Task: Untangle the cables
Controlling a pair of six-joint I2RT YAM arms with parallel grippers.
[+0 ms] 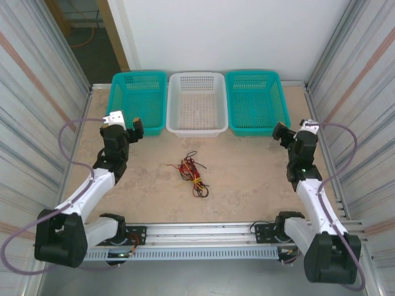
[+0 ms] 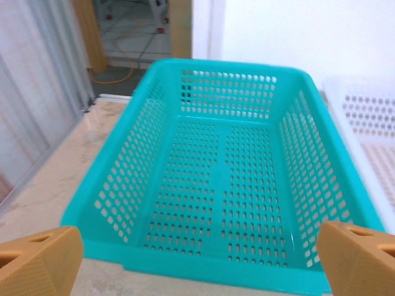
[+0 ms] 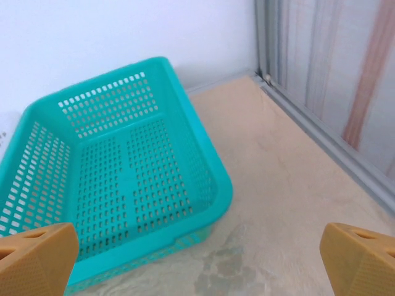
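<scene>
Bare tabletop (image 1: 253, 176) around the cables (image 1: 192, 174); baskets (image 1: 196, 131) (teal, white, teal) along the far edge

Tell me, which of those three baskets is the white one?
The middle basket; the left basket and right basket flanking it are teal.

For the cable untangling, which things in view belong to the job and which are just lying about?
Belongs to the job:
cables, red, yellow and black, bunched in a tangle
left gripper, open
right gripper, open

Just lying about:
left teal basket
white basket
right teal basket
</scene>
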